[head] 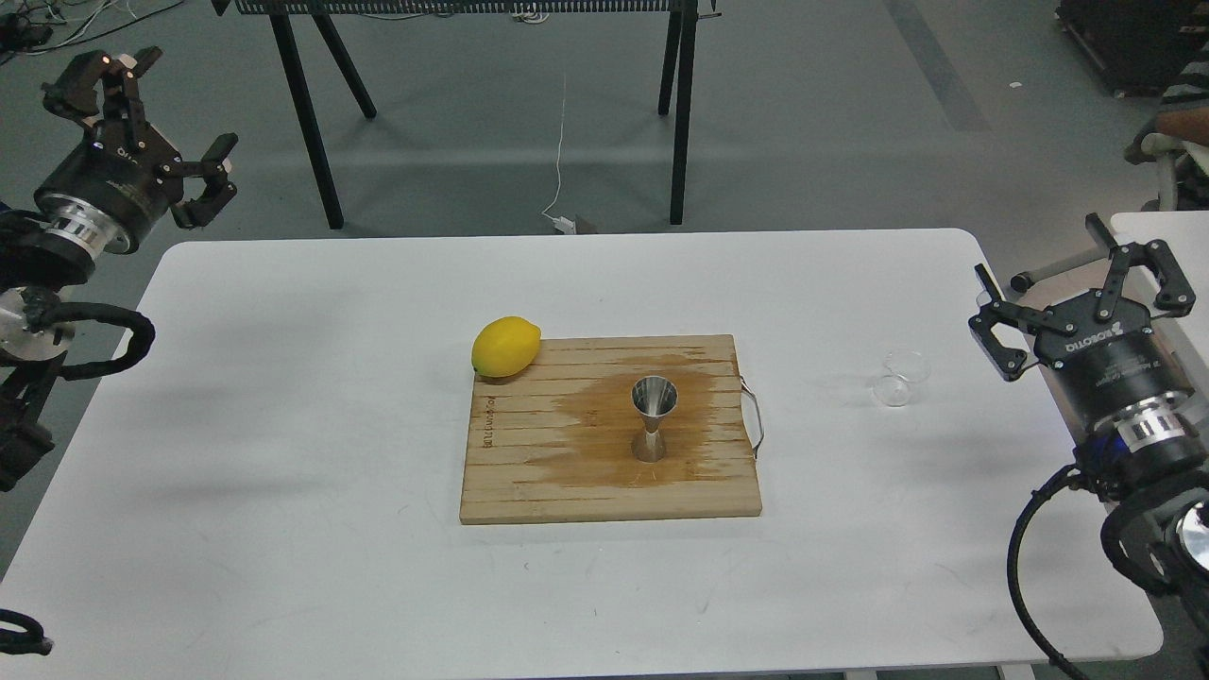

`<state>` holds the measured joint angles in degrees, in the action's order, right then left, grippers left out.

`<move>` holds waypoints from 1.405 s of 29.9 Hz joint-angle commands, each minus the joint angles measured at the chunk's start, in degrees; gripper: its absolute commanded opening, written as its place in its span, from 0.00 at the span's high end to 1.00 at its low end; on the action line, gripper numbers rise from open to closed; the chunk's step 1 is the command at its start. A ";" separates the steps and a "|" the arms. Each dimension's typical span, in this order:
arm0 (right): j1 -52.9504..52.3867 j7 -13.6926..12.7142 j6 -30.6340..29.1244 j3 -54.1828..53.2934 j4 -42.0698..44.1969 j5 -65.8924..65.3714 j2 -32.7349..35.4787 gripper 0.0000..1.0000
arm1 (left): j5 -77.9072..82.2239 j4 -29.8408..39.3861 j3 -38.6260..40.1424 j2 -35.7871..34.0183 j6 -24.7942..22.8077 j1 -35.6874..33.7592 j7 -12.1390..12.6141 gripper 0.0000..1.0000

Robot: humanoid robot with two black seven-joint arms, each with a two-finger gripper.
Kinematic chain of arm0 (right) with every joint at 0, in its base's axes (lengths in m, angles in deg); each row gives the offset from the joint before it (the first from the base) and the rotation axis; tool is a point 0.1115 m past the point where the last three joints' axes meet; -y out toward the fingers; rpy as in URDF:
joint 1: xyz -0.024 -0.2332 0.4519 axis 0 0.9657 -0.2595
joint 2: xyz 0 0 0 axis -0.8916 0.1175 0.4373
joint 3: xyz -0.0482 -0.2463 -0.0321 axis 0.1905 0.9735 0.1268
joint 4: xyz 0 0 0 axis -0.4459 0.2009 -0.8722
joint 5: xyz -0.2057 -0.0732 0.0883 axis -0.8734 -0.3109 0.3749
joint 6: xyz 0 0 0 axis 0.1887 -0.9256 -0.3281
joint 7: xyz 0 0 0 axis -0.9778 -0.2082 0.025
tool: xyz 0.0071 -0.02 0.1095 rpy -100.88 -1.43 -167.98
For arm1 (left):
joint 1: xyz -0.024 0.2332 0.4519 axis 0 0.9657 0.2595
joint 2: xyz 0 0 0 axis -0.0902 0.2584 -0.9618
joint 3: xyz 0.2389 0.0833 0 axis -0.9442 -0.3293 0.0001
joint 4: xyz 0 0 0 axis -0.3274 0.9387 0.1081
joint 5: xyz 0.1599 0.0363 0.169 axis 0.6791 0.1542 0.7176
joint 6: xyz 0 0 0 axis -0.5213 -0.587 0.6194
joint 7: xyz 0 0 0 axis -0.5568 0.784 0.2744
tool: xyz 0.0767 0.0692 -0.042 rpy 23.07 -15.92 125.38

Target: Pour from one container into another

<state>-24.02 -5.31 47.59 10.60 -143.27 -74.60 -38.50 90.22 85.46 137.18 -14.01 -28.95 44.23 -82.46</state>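
Jigger (pixel 653 416) upright on wet board (pixel 529 472); glass cup (pixel 900 377) right.

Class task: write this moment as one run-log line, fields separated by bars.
left gripper: open, empty | right gripper: open, empty, near glass cup | cup: on table | jigger: upright on wet board | pour: not begun

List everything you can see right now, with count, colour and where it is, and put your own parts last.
table: one, white, fills most of the view
cutting board: one, wooden, wet-stained, table centre
lemon: one, yellow, board's far-left corner
jigger: one, steel, upright on the board
glass cup: one, clear, on the table right of the board
black-legged stand: one, on the floor behind the table
left gripper: one, black, open, raised far left
right gripper: one, black, open, right of the cup
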 commanded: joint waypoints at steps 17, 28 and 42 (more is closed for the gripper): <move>0.27 0.72 19.74 -3.12 3.13 0.55 -17.22 0.01 | 0.32 0.84 0.01 -0.84 0.09 -0.45 -0.18 0.01; -8.52 0.72 26.08 -3.12 13.93 0.55 -19.41 0.02 | 0.32 2.50 0.01 -1.28 0.61 -0.54 -0.18 0.01; -16.78 0.02 20.81 -1.54 29.67 0.46 -21.61 0.03 | 0.32 2.59 0.01 -1.46 1.41 -0.54 -0.18 0.01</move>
<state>-39.45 -5.17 69.68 9.05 -116.83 -74.13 -59.67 90.55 88.05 137.18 -15.51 -27.55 43.76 -82.66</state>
